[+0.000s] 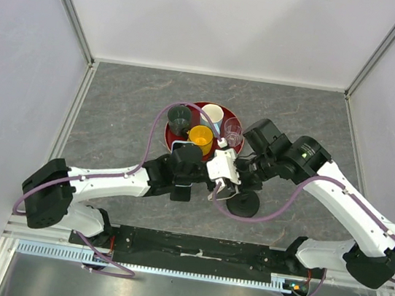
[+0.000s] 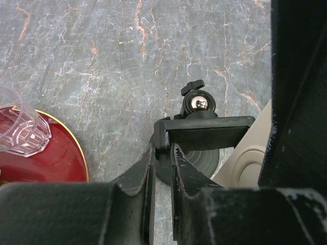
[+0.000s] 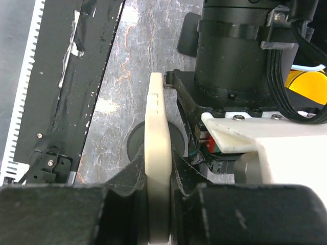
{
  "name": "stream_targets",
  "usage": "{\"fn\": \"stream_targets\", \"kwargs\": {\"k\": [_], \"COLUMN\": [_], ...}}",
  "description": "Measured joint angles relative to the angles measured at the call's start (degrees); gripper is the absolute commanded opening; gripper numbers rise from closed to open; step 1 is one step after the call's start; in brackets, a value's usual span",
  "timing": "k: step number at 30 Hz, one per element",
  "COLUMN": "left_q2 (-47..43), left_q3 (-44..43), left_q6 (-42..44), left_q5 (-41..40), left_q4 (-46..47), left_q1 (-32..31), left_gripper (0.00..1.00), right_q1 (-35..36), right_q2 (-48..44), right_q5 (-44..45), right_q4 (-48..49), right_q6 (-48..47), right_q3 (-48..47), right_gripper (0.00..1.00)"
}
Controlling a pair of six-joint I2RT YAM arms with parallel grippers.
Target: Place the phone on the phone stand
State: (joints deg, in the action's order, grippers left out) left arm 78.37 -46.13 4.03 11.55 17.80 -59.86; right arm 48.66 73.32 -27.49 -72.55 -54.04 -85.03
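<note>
The phone (image 1: 221,169) is cream-white, and my right gripper (image 1: 232,173) is shut on it. In the right wrist view the phone (image 3: 157,132) stands edge-on between my fingers (image 3: 180,171). The black phone stand (image 1: 243,204) has a round base and sits on the grey table just below the phone. In the left wrist view the stand (image 2: 204,131) shows its ball joint and cradle plate. My left gripper (image 2: 163,150) is shut on the cradle's left end. The phone's edge (image 2: 244,159) is close beside the cradle on the right.
A red tray (image 1: 197,105) behind the grippers holds a dark cup (image 1: 180,120), a white cup (image 1: 212,115), a yellow cup (image 1: 200,137) and a clear glass (image 1: 233,131). The glass (image 2: 20,130) is left of the stand. A black bar (image 1: 198,247) lines the near edge.
</note>
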Motion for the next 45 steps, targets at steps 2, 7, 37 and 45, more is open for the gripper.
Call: {"fn": "stream_targets", "kwargs": {"k": [2,7,37,45], "left_q2": [-0.1,-0.8,-4.0,-6.3], "left_q3": [0.0,0.8,2.1,1.8], "left_q6": [0.0,0.0,-6.4,-10.2], "left_q5": [0.0,-0.3,-7.9,-15.0], "left_q4": [-0.2,-0.1,-2.3,-6.3], "left_q1": [0.0,0.2,0.8,0.8], "left_gripper": [0.02,0.02,0.02,0.02], "right_q1": [0.0,0.0,2.1,3.4], "right_q2": [0.5,0.5,-2.5,-1.5], "right_q5": [0.6,3.7,13.4,22.5], "right_q4": [-0.8,-2.3,8.9,12.0], "right_q6": [-1.0,-2.5,21.8,32.5], "right_q3": [-0.4,-0.3,6.0,6.9], "right_gripper": [0.00,0.00,0.00,0.00]}}
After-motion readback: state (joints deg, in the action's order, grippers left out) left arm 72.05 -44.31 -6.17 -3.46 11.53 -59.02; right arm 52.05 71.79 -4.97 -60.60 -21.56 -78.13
